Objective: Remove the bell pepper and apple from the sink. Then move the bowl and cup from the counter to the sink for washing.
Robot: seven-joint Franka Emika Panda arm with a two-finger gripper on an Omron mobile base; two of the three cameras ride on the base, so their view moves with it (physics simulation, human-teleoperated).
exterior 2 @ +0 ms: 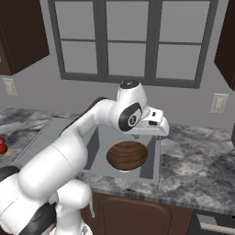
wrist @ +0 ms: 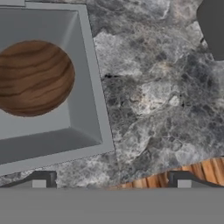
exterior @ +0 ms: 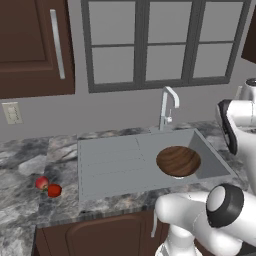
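the bell pepper (exterior: 54, 190) and the apple (exterior: 42, 183) lay touching on the counter (exterior: 20, 165) near its front edge, left of the sink (exterior: 115, 162) — that half looked done. the bowl (exterior: 178, 161) sat in the basin's right end. the cup was nowhere to be seen, so it likely remained. the gripper (wrist: 111, 183) hung over the counter just right of the sink, fingers spread wide, holding nothing.

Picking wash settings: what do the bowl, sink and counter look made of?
Bowl: looks like wood, dark brown with visible grain bands, smooth. Sink: uniform matte grey, possibly composite or metal; ribbed drainboard. Counter: seems polished stone, dark grey marbling with pale veins.
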